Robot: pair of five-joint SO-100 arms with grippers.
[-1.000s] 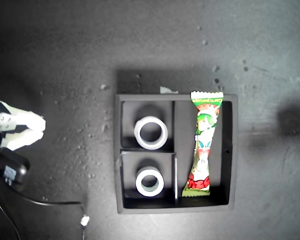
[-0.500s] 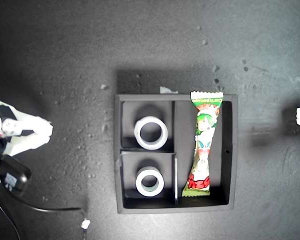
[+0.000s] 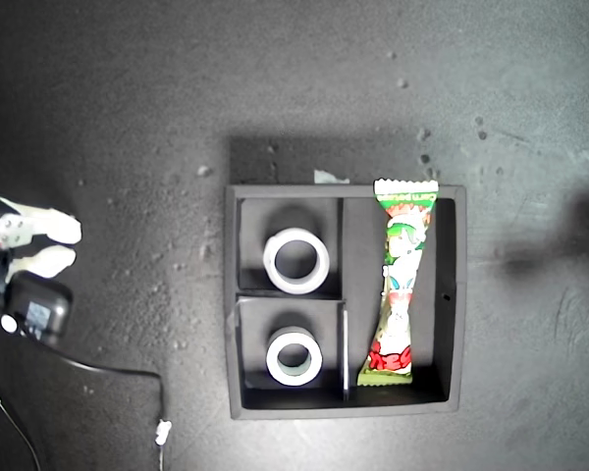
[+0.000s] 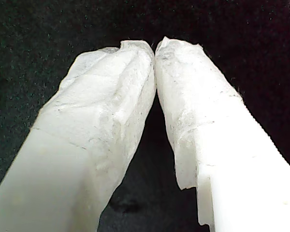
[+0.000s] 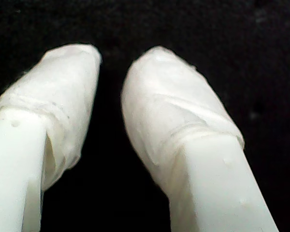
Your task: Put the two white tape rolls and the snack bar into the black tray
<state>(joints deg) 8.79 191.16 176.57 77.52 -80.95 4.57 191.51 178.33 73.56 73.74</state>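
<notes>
Dark, speckled matte tabletop (image 3: 128, 118) fills the exterior view, and just right of centre sits one square matte black tray (image 3: 233, 294) with raised walls and three compartments. Two small white ring-shaped tape rolls lie in it, one (image 3: 295, 260) in the upper small compartment and the other (image 3: 294, 356) in the lower small one. One long snack bar (image 3: 399, 285) in a glossy white wrapper with green and red print lies lengthwise in the long compartment on the tray's right, its top crimp resting on the upper wall. My first gripper (image 4: 154, 48) has its white taped tips touching, with nothing between them. My second gripper (image 5: 111, 60) stands slightly parted and empty over dark surface. At the exterior view's left edge a white gripper (image 3: 51, 245) with a black cable (image 3: 108, 371) is well apart from the tray; which arm it is I cannot tell.
</notes>
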